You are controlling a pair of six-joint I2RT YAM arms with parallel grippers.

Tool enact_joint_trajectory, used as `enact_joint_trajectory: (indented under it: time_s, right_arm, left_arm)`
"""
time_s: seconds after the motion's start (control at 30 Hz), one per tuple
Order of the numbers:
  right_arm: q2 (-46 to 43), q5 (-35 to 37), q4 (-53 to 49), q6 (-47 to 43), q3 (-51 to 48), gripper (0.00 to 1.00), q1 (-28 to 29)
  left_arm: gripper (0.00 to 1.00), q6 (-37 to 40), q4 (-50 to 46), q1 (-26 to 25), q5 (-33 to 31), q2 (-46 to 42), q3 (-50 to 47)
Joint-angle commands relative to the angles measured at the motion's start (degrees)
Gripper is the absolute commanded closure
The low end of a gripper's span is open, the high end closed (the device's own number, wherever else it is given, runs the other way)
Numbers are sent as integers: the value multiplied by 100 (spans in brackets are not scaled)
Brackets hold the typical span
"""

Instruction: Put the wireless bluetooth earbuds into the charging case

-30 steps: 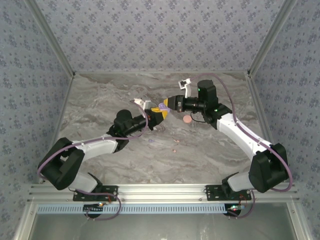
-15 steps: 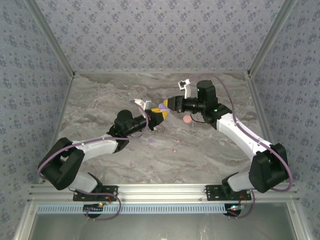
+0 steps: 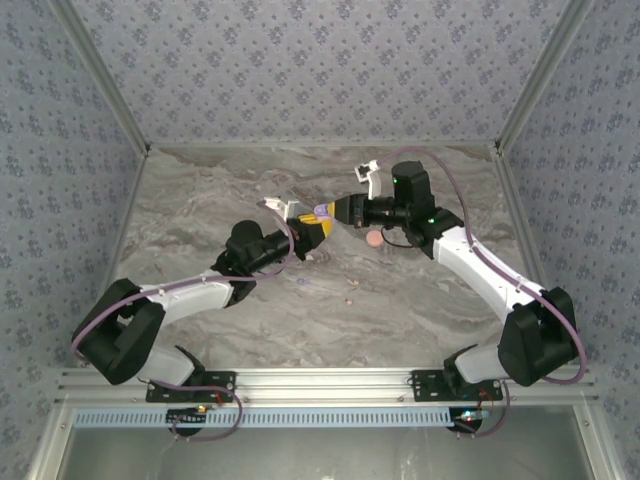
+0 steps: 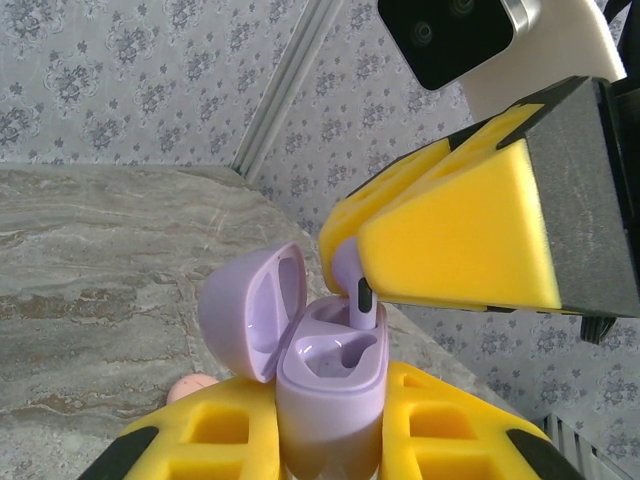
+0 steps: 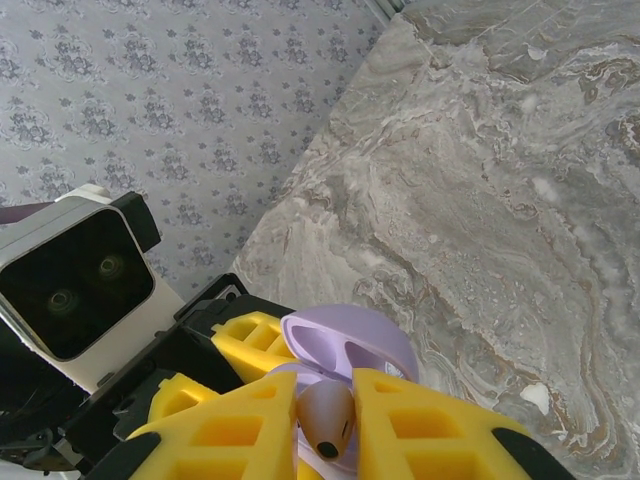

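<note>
My left gripper [image 4: 335, 415] is shut on the lilac charging case [image 4: 330, 385], holding it upright with its lid [image 4: 245, 310] swung open. My right gripper [image 5: 325, 425] is shut on a lilac earbud [image 4: 352, 285] and holds it over the case, the stem dipping into the far slot. The near slot is empty. In the right wrist view the earbud's [image 5: 325, 415] head sits between the yellow pads, with the open lid [image 5: 350, 345] behind it. From above, the left gripper [image 3: 309, 228] and right gripper [image 3: 336, 209] meet at the case [image 3: 322, 212] above mid-table.
A salmon-pink round case [image 3: 374, 239] lies on the marble table [image 3: 200, 200] just right of the grippers; it also peeks out beside the left fingers [image 4: 190, 388]. Tiny earbuds lie in front: a lilac one [image 3: 300, 281] and two pink ones [image 3: 348, 298]. Patterned walls enclose the table.
Both grippers and the case have barely moved in the top view. The right gripper is still over the case with the earbud.
</note>
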Motion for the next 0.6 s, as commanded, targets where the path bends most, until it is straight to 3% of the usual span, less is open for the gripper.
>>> enact_joint_trajectory:
  time_s: [0.0, 0.27, 0.57]
  right_arm:
    - [-87, 83, -344, -175, 139, 76, 23]
    - [-208, 420, -731, -412, 245, 55, 41]
    - [-544, 1350, -1544, -862, 315, 47, 41]
  left_arm:
    - [82, 148, 417, -13, 44, -243, 40]
    - [82, 273, 205, -16, 93, -295, 56]
    - [82, 848, -1024, -14, -254, -760, 84]
